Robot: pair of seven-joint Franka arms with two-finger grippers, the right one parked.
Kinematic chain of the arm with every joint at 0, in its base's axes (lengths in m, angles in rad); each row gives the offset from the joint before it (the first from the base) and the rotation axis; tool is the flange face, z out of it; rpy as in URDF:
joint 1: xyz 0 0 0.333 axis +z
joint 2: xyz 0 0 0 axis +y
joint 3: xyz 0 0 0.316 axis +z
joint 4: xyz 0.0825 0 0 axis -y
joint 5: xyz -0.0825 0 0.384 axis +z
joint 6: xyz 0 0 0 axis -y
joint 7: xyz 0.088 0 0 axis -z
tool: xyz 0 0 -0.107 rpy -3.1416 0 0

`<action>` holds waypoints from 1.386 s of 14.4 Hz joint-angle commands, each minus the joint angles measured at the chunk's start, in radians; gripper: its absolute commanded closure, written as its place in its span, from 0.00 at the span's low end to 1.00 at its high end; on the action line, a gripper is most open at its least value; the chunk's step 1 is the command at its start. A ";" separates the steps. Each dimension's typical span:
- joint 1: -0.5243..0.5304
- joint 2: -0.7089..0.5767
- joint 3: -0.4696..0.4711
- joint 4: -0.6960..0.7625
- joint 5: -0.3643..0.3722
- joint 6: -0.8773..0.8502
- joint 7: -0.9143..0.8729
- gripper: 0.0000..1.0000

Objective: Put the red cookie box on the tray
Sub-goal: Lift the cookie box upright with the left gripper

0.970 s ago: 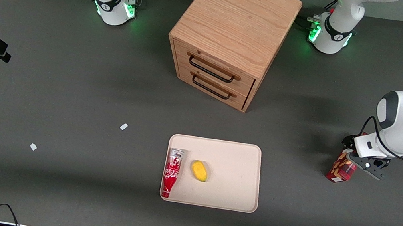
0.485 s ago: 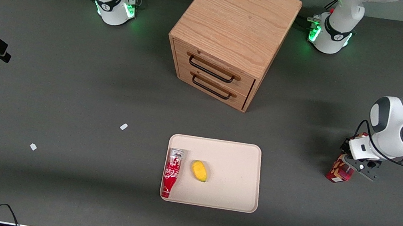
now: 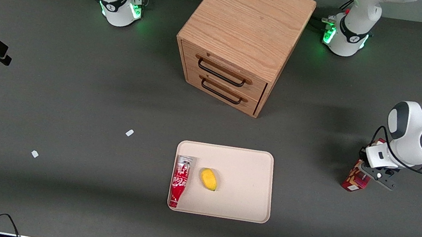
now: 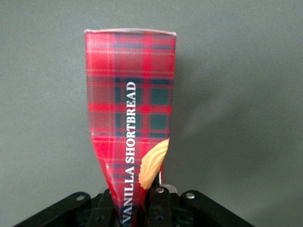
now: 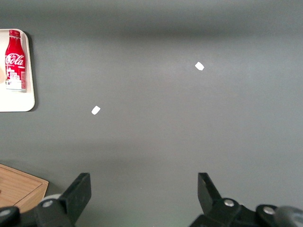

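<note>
The red cookie box (image 3: 353, 180) lies on its long narrow side on the grey table toward the working arm's end, away from the tray. In the left wrist view the red cookie box (image 4: 130, 109) shows red plaid and the words "Vanilla Shortbread". My left gripper (image 3: 370, 171) is over the box's middle. Its fingers (image 4: 160, 201) press against both sides of the box, so the gripper (image 4: 135, 208) is shut on it. The beige tray (image 3: 245, 170) lies near the table's middle, nearer the front camera than the cabinet.
A red-and-white soda bottle (image 3: 180, 181) and a yellow fruit (image 3: 209, 179) lie on the tray, at the side toward the parked arm. A wooden drawer cabinet (image 3: 241, 34) stands farther back. Two white scraps (image 3: 129, 132) (image 3: 34, 153) lie toward the parked arm's end.
My left gripper has come lower over the box's middle. The box stays lying in the same spot.
</note>
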 commanded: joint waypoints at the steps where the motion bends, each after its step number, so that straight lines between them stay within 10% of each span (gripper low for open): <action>1: -0.010 -0.058 0.012 0.079 -0.029 -0.130 0.013 1.00; 8: -0.029 -0.081 -0.051 0.596 -0.066 -0.765 -0.241 1.00; 20: -0.200 0.202 -0.258 0.804 -0.024 -0.617 -0.830 1.00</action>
